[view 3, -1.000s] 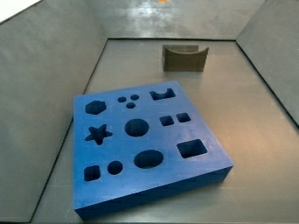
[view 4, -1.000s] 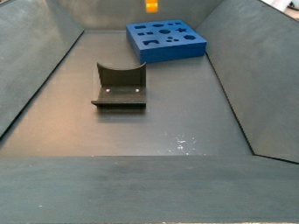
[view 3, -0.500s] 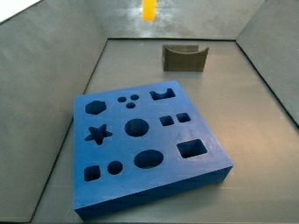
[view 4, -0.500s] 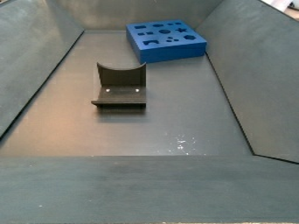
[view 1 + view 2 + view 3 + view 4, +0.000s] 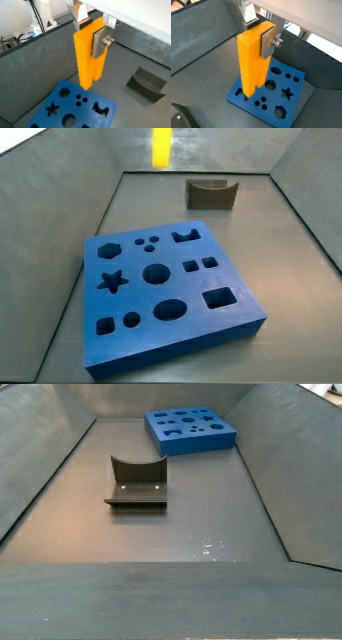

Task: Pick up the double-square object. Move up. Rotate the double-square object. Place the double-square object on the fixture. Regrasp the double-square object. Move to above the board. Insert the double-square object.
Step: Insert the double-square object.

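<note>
The double-square object [image 5: 87,57] is a long yellow-orange bar hanging upright, and my gripper [image 5: 90,36] is shut on its upper end. Both wrist views show silver fingers [image 5: 269,44] clamped against its sides. Its lower end hangs in the air above the board [image 5: 271,97], a thick blue block with shaped holes. In a side view only the double-square object [image 5: 162,146] shows, high at the far end, beyond the board [image 5: 167,293]; the gripper is out of frame there. The fixture [image 5: 210,193], a small dark notched holder, stands empty on the floor, also visible as the fixture [image 5: 138,482].
Grey sloping walls [image 5: 40,474] enclose the floor on all sides. The board [image 5: 191,429] lies at one end of the bin, and the fixture [image 5: 147,82] stands apart from it on the floor. Cables [image 5: 20,36] lie outside the wall.
The yellow-orange bar has come further down into one side view from its top edge. It has left the top edge of the other side view.
</note>
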